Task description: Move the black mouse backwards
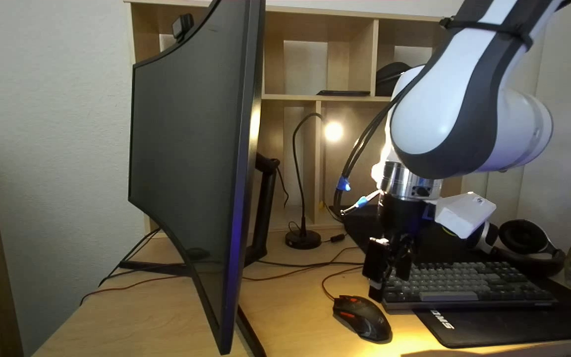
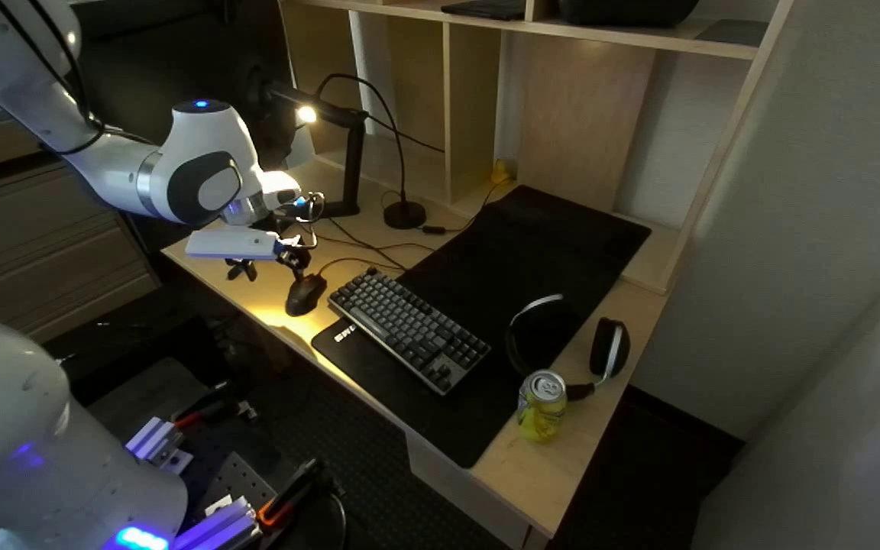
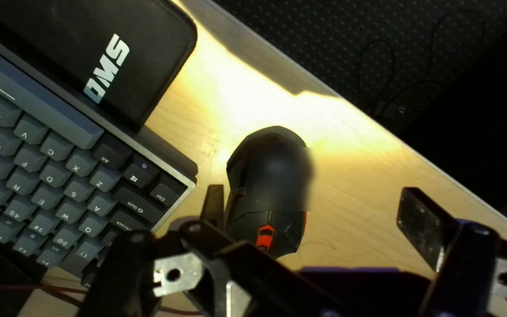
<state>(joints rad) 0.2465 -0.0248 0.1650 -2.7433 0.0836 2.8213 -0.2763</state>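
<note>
1. The desk spans the bottom of the frame in an exterior view, its pale wood brightly lit near the front edge.
2. The robot arm fills the upper right in an exterior view; its base shows only in an exterior view, at lower left.
3. The monitor shows its dark screen in an exterior view, left of centre.
4. The mat is nearly whole in an exterior view; the wrist view catches mainly a lettered corner, upper left.
5. The keyboard lies partly on the mat; the wrist view crops it at the left but makes its key letters readable.
6. The headphones appear in both exterior views, toward the right.
7. The gripper has its fingers spread wide apart, plainest low in the wrist view.
8. The yellow can stands near the headphones in both exterior views.
9. The black mouse lies on bare wood just beside the keyboard's end, central in the wrist view; blur covers part of its back there, and whether a finger touches it I cannot tell. Its long axis there runs nearly vertical, red-marked front downward; in an exterior view the black mouse points upper left, and in an exterior view the black mouse points upper right.
</note>
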